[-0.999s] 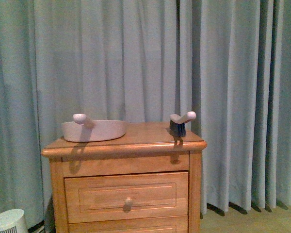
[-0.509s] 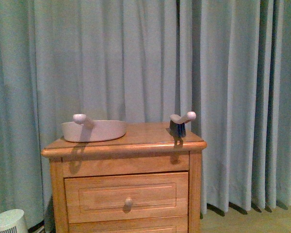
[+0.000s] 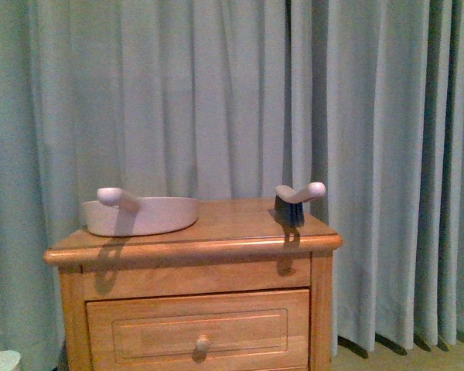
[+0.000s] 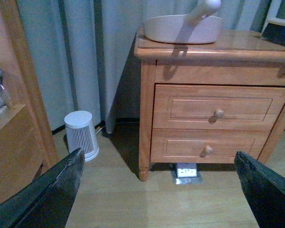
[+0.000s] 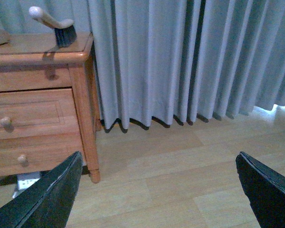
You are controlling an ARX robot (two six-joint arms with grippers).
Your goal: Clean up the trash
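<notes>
Nearest, left wrist view: left end effector (image 4: pixel 157 159) spread wide, nothing between the dark fingers (image 4: pixel 52 190). Right wrist view: right end effector (image 5: pixel 158 159) likewise spread wide, gripping nothing, over bare wood floor (image 5: pixel 180 190).

Beyond, on the floor: white ribbed heater (image 4: pixel 81 133), just beside the bench's leg on the dustpan's side.

Further: wooden bench (image 3: pixel 240 232) with two knobbed drawers (image 4: pixel 218 107), seen from the front.

On the benchtop, toward 9 o'clock: pale dustpan (image 3: pixel 139 216), long axis running 9 to 3, knobbed handle rising toward 10 o'clock. Toward 3 o'clock, well apart from the dustpan: brush (image 3: pixel 294 202) near the front corner, dark bristles down on the wood, white handle aimed about 2 o'clock. Bare wood between the two.

Trash: not made out in any view; place, heading and long axis impossible to tell.

Farthest: grey-blue curtain (image 3: pixel 178 93) in vertical folds, down to the floor behind the bench.
</notes>
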